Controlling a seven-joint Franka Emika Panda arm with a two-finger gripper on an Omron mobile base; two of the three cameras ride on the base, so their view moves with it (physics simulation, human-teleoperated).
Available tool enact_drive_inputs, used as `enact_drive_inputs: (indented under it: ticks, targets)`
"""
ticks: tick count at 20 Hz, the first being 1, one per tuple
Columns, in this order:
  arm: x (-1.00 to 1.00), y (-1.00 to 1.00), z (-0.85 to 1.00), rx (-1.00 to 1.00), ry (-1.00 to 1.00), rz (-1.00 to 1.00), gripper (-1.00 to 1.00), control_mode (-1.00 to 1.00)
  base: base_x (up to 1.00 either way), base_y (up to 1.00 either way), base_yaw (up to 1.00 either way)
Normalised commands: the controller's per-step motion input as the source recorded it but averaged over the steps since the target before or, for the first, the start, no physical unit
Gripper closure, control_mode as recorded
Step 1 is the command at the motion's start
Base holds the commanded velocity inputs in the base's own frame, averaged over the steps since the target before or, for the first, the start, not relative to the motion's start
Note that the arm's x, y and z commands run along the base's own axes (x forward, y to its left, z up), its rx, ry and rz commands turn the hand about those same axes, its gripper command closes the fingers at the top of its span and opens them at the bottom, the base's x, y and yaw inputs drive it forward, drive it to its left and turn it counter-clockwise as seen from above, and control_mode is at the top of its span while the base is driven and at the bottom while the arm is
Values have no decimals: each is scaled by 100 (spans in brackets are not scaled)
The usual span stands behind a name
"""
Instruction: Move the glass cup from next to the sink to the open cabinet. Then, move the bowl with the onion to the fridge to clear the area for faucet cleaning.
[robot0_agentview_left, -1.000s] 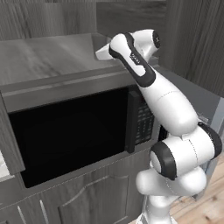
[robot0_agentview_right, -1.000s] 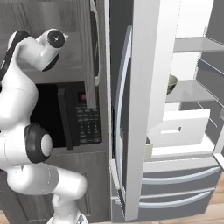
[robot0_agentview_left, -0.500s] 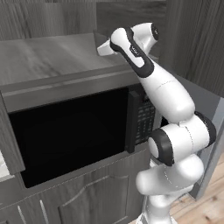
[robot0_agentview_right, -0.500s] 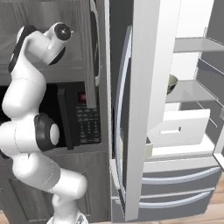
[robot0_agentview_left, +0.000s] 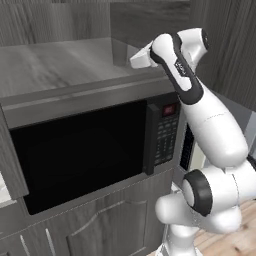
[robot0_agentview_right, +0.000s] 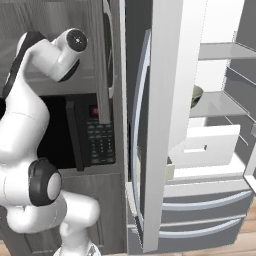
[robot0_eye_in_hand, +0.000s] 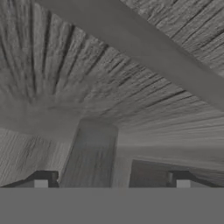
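The glass cup (robot0_agentview_left: 119, 52) stands upright on the bare shelf of the open cabinet (robot0_agentview_left: 55, 67), above the microwave. My gripper (robot0_agentview_left: 135, 61) is level with the shelf, just right of the cup, and points at it. In the hand view the cup (robot0_eye_in_hand: 89, 155) rises close ahead, left of centre, on the wood-grain shelf (robot0_eye_in_hand: 175, 140). The gripper (robot0_eye_in_hand: 110, 180) is open there, and both fingertips (robot0_eye_in_hand: 41, 179) stand apart from the cup's walls. The fridge (robot0_agentview_right: 215, 145) is open at the right. The sink, the faucet and the bowl with the onion are out of view.
A black-fronted microwave (robot0_agentview_left: 85, 150) sits under the cabinet shelf, with base cabinets (robot0_agentview_left: 105, 230) below it. The fridge door (robot0_agentview_right: 162, 125) stands edge-on between the microwave (robot0_agentview_right: 95, 132) and the fridge shelves. A dark bowl (robot0_agentview_right: 196, 96) rests on a fridge shelf.
The hand has drawn back a little to the right, away from the cup on the shelf, and the elbow has swung. The base views have not shifted.
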Motion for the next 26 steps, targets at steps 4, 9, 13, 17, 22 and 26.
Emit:
enact_drive_inputs:
  ticks: [4, 9, 13, 17, 22, 26]
  targets:
    - [-100, -65, 0, 6, -8, 0, -100, -100, 0, 0, 0]
    - [-100, -58, 28, 11, -13, -5, -100, -100, 0, 0, 0]
    - [-100, -8, -48, -1, -8, -4, -100, -100, 0, 0, 0]
    - [-100, 18, -100, -13, -2, -1, -100, -100, 0, 0, 0]
    - [-100, 39, -100, -15, -12, -3, -100, -100, 0, 0, 0]
    - [-100, 57, -97, -7, 1, -2, -100, -100, 0, 0, 0]
